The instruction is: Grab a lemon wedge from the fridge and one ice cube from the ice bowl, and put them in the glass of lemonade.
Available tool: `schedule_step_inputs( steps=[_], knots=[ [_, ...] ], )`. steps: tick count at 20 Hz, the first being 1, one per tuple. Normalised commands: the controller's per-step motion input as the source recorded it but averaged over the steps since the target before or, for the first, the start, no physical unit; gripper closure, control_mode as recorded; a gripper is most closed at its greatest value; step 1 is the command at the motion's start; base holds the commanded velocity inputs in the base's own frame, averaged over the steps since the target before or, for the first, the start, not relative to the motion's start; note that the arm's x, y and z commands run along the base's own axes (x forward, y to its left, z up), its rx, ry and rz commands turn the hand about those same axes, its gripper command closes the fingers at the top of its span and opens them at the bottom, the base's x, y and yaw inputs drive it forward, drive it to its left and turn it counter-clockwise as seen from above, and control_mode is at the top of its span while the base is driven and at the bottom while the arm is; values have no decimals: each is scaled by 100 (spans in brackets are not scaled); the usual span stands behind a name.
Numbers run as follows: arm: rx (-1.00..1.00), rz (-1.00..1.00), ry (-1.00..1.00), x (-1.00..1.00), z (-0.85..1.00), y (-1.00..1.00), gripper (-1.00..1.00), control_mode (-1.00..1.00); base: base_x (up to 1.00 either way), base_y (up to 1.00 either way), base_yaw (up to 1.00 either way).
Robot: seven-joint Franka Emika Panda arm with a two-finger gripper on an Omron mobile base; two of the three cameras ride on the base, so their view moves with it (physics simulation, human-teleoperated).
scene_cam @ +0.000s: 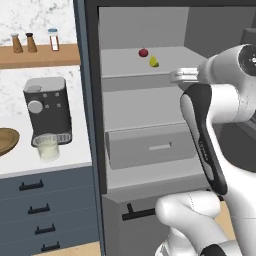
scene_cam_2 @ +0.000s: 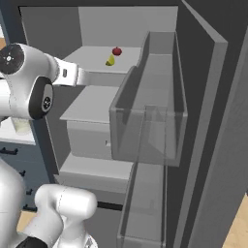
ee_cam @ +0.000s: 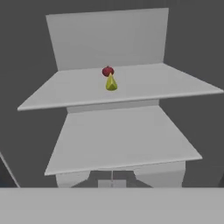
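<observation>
The fridge (scene_cam: 95, 100) stands open, its door (scene_cam_2: 203, 121) swung out to the right. On its upper shelf lies the lemon wedge (scene_cam: 153, 61) (scene_cam_2: 110, 61) (ee_cam: 111, 82), small and yellow-green, just in front of a dark red round fruit (scene_cam: 143, 52) (ee_cam: 107, 71). My gripper (scene_cam: 173, 76) (scene_cam_2: 86, 77) is shut and empty. It hovers outside the fridge at the height of that shelf, pointing at the wedge and well short of it. The glass of lemonade (scene_cam: 47, 146) stands on the white counter in front of the coffee machine. The brown ice bowl (scene_cam: 6, 140) shows at the counter's left edge.
A black coffee machine (scene_cam: 47, 107) stands behind the glass. A wooden wall shelf (scene_cam: 40, 54) carries small shakers. Clear door bins (scene_cam_2: 150, 116) jut out on the open door, close to the right of my arm. A lower shelf (ee_cam: 122, 140) and a drawer (scene_cam: 150, 145) sit below.
</observation>
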Motion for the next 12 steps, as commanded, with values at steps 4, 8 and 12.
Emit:
schedule_step_inputs(
  steps=[4, 8, 12],
  knots=[
    [0, 0, 0, 44, 24, -2, 100, -100, 0, 0, 0],
    [0, 0, 2, 33, 26, 0, 100, -100, 0, 0, 0],
    [0, 0, 1, 44, 6, 0, -100, -100, 0, 0, 0]
  ],
)
